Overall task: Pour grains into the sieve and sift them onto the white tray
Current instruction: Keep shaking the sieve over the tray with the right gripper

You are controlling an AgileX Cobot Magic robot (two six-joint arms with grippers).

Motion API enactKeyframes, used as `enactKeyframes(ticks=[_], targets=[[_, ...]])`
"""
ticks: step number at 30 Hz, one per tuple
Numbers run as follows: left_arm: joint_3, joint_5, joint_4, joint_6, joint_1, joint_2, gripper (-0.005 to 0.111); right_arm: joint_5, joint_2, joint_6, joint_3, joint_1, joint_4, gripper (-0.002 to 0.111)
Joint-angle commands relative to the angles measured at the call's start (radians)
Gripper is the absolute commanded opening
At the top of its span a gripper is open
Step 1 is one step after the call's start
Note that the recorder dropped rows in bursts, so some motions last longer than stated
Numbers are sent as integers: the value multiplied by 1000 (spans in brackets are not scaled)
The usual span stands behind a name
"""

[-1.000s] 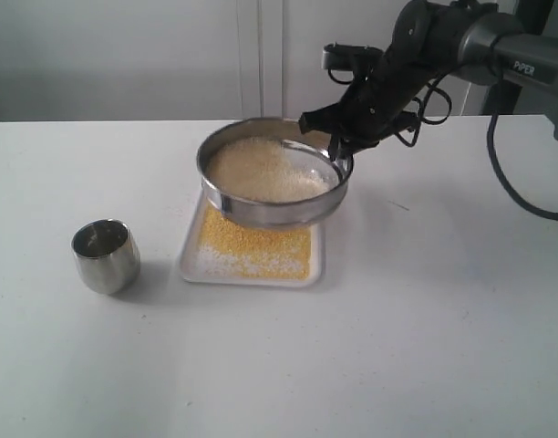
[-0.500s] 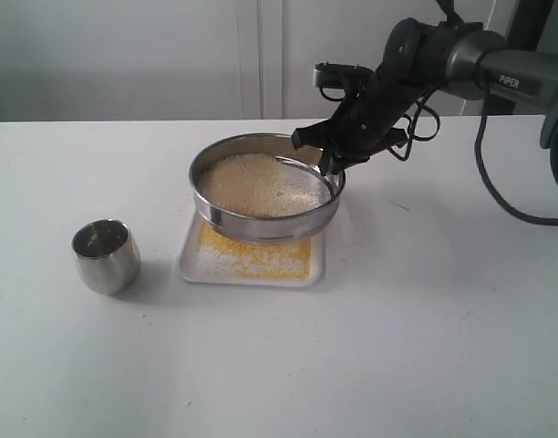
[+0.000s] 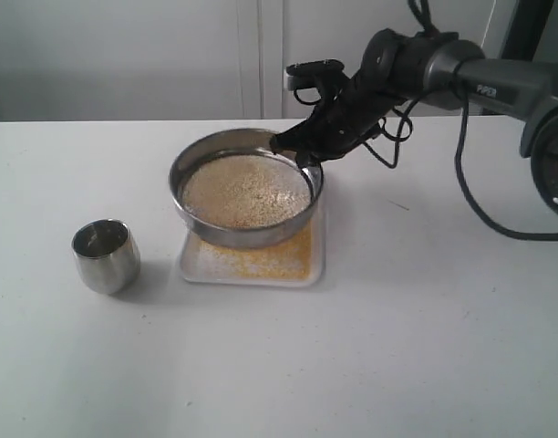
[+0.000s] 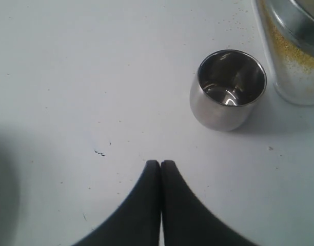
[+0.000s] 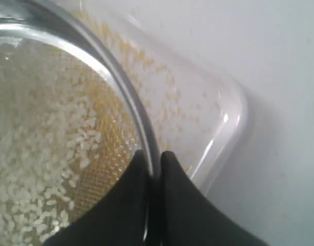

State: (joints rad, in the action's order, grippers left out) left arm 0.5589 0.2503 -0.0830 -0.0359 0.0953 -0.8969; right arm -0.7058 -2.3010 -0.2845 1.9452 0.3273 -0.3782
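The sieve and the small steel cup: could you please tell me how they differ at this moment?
The sieve is wide and shallow; the cup is small, rounded and deeper. The sieve holds off-white grains; the cup looks empty. The right gripper pinches the sieve by its rim over the white tray; the cup stands free on the table. Both are round, shiny steel.

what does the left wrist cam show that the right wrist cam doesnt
Only the left wrist view: the small steel cup, empty, and the left gripper, shut and holding nothing.
Only the right wrist view: the right gripper pinching the rim of the sieve, off-white grains lying on its mesh, and a corner of the white tray dusted with yellow granules.
Both: part of the sieve's steel wall and the white table.
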Motion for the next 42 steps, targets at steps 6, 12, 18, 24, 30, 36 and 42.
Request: enactKeyframes(ticks=[6,12,18,24,30,36,42], targets=[[-8,4,-3,1,8,8,0,-19,19,108,13,-17,-57,0],[-8,4,-3,1,8,8,0,165,9,85,29,-30,-56,0],[-8,4,-3,1,8,8,0,-162,5,-149,21,-32,3,0],[-8,4,-3,1,8,8,0,-51,18,-15,40,-65,-67,0],[-8,4,-3,1,8,8,0,-94,17,205,48,-76,-4,0],[-8,4,-3,1,8,8,0,-45,19,316,40,-90,96,0],[-8,4,-3,1,8,8,0,-80,33,80,51,-94,104,0]])
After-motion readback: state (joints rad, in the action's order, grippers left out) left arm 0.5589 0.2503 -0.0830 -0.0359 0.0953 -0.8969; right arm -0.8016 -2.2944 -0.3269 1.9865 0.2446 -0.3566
